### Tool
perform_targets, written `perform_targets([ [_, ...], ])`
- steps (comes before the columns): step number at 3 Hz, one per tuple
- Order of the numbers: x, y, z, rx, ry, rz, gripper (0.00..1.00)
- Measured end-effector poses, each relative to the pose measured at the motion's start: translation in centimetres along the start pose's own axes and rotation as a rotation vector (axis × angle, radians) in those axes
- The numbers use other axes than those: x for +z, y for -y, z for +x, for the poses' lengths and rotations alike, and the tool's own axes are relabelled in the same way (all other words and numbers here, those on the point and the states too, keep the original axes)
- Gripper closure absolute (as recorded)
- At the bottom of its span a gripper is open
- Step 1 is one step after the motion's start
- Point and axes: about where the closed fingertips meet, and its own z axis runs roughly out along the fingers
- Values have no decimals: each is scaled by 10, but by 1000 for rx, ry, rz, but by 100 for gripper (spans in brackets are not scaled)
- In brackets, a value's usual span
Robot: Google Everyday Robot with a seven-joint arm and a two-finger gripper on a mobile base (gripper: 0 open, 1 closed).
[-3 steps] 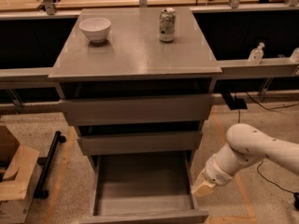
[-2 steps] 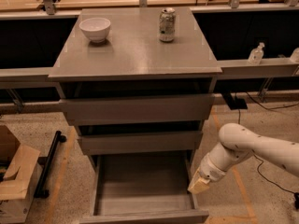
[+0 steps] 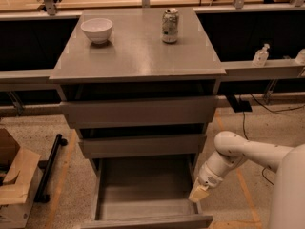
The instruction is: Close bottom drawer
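Camera view: gripper point(image 3: 199, 193) has edged left, fingers together, empty, just beside the right wall of the fully pulled-out bottom drawer point(image 3: 143, 194). Behind the front panel there, a push could skew the drawer or slip off.

Grey three-drawer cabinet point(image 3: 138, 56) with a white bowl point(image 3: 97, 30) and a drinks can point(image 3: 170, 26) on top. The bottom drawer point(image 3: 147, 222) is pulled out, and the gripper point(image 3: 198, 193) is just beside its right wall.
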Motion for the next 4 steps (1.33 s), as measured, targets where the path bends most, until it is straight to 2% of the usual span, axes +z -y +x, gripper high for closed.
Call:
perform_targets([
  [1,4,1,1,3,-23,-2,100],
  [2,33,13,13,17,-38,-29,100],
  [3,76,30,38,73,-39,-67,100],
  [4,134,45,68,144,-50,-118,100],
])
